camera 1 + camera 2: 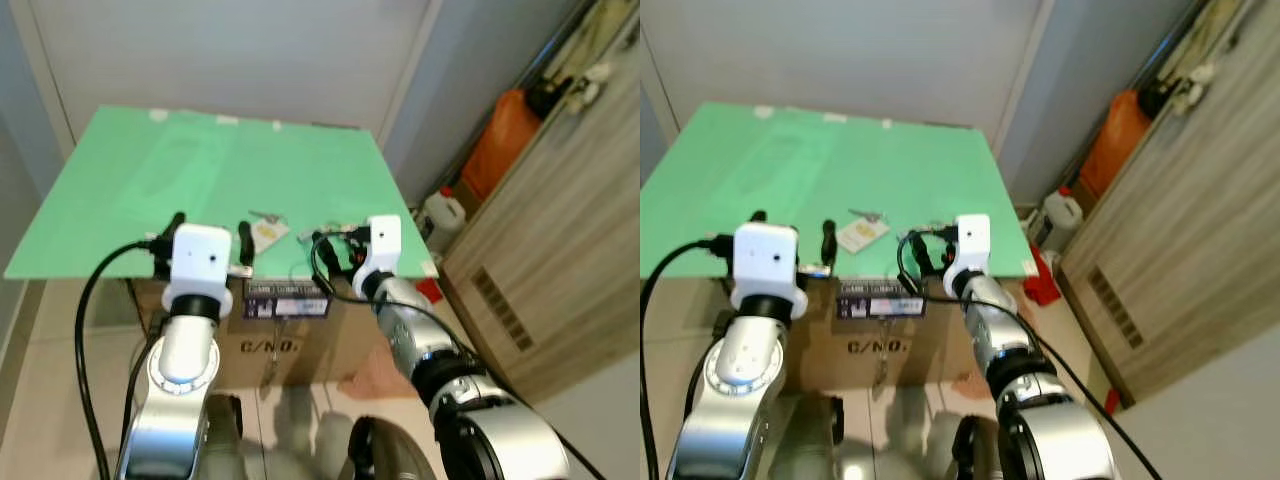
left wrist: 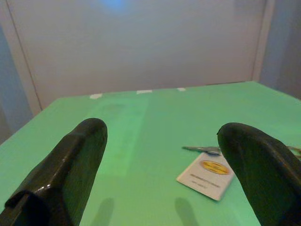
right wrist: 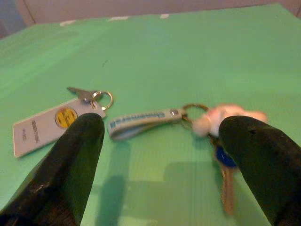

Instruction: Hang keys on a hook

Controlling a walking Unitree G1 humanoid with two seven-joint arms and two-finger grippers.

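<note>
Two sets of keys lie on the flat green board [image 1: 200,170] near its front edge. One is a silver key on a ring with a white rectangular tag bearing a yellow oval [image 3: 51,121]; in the head view it rests between the two grippers. The other is a bunch with a grey-and-white fabric strap, a pale pink fluffy charm and a blue-headed key [image 3: 188,125], lying just beside the first set on the robot's right side, its strap end close to the white tag's ring but apart from it.

The right gripper [image 3: 160,155] is held low over the board's front edge, pointing across it at the strap bunch. Its two black fingers [image 3: 70,160] are spread wide, one on either side of the strap and charm, holding nothing. The left gripper [image 2: 160,165] is likewise raised level at the front edge, its two black fingers [image 2: 70,165] wide apart and empty, with the white tag lying ahead of them nearer one finger.

The board sits on a brown cardboard box with a printed label [image 1: 285,320]. Behind it stands a pale wall. To the robot's right is a wood-grain cabinet [image 1: 560,250], with an orange container [image 1: 500,140] and a white plastic jug [image 1: 445,212] on the floor beside it.
</note>
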